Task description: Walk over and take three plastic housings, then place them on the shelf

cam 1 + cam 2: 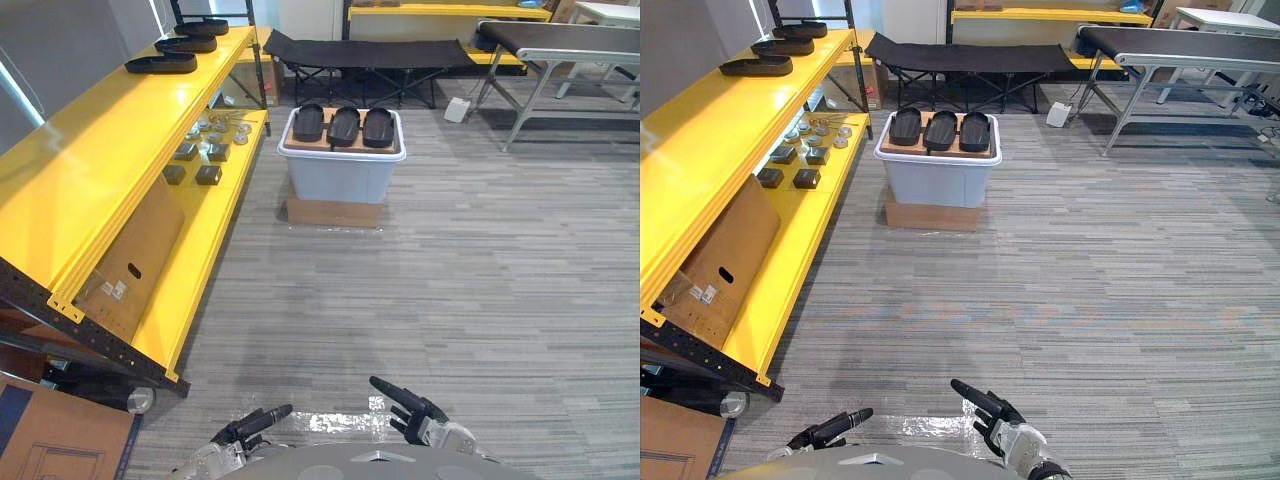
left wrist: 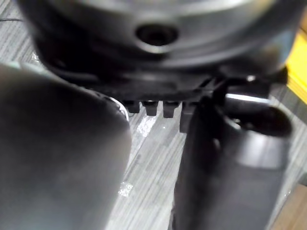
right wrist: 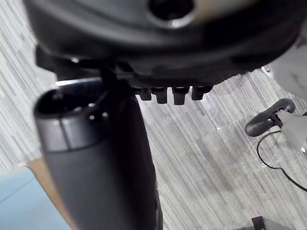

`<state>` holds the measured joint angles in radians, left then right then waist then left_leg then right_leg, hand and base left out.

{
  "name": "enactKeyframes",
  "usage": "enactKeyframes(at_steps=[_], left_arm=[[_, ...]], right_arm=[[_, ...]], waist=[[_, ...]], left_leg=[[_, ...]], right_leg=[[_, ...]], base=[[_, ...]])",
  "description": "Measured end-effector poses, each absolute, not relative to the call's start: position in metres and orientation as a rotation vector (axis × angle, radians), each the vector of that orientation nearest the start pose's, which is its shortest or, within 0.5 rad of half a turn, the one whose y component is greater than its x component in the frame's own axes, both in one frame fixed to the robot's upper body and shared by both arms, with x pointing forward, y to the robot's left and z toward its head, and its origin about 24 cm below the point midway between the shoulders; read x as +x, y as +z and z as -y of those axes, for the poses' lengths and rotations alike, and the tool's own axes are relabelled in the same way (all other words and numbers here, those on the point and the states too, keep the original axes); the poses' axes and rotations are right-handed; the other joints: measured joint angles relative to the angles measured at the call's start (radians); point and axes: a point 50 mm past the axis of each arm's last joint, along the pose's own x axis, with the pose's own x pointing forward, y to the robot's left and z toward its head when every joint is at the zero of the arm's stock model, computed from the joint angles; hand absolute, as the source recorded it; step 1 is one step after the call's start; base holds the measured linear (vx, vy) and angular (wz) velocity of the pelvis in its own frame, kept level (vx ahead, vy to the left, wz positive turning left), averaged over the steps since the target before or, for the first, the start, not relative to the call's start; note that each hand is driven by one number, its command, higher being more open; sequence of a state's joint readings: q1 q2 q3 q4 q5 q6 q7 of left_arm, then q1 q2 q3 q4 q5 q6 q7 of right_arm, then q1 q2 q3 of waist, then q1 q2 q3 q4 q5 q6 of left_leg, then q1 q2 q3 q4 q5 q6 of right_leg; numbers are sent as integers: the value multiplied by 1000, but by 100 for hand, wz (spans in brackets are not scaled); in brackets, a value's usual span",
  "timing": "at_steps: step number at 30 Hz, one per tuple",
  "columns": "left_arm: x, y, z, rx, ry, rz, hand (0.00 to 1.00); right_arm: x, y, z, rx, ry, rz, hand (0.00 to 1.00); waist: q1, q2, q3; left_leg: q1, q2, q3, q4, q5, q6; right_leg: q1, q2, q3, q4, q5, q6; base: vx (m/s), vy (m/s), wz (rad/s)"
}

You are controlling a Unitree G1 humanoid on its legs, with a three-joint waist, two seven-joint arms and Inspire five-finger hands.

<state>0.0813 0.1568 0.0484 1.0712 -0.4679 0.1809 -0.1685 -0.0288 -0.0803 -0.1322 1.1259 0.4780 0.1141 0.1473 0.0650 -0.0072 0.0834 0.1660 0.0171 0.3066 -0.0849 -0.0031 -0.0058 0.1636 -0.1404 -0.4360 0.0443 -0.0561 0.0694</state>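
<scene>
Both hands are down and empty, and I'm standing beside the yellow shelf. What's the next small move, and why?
Probably a step forward toward the grey bin. The three black housings lie in a row on top of it, well beyond the left hand and the right hand, which hang low, open and hold nothing. Reaching seems pointless until the bin is close.

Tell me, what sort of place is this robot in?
Likely a workshop or storeroom: long yellow shelving holding small parts, a grey bin topped with three black plastic housings, and a metal-legged work table at the back.
</scene>
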Motion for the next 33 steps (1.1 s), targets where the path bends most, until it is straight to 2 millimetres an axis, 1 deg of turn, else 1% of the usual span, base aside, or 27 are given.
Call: enactKeyframes(at_steps=[2,4,8,11,15,21,33], left_arm=[[80,-165,-203,-454,246,-1212,100],[81,-164,-204,-457,248,-1205,100],[87,-163,-203,-454,236,-1172,100],[87,-163,-203,-467,248,-1163,100],[88,-163,-201,-478,255,-1155,100],[89,-163,-200,-479,253,-1136,100],[87,-162,-200,-480,260,-1089,100]], right_arm=[[118,-161,184,546,-276,-1094,100],[119,-160,185,547,-274,-1084,100],[123,-159,181,561,-239,-1062,100],[123,-159,179,562,-232,-1063,100],[121,-160,179,498,-197,-1092,100],[116,-162,181,480,-226,-1116,100],[117,-161,182,463,-240,-1095,100]], waist=[[-4,-13,7],[-11,-17,9],[-15,-15,13],[-17,-10,16],[-16,-8,24],[-17,-14,30],[-34,-14,32]], left_leg=[[4,-6,0,0,0,0],[8,-11,3,-3,0,-1],[14,-16,13,-4,-1,-1],[14,-15,17,-5,-1,-1],[13,-17,17,-5,0,0],[13,-22,20,-5,0,0],[16,-20,41,-5,-1,-1]], right_leg=[[11,-4,-2,-14,8,11],[12,-10,-1,-15,10,16],[13,-14,2,-16,16,23],[13,-12,2,-32,23,25],[17,-10,1,-50,31,27],[33,-7,-2,-84,51,28],[34,-7,4,-86,53,29]], base=[[0,38,1],[-15,49,-1],[-43,37,-6],[-59,12,-3],[-24,9,0],[0,0,0],[-12,5,-1]])
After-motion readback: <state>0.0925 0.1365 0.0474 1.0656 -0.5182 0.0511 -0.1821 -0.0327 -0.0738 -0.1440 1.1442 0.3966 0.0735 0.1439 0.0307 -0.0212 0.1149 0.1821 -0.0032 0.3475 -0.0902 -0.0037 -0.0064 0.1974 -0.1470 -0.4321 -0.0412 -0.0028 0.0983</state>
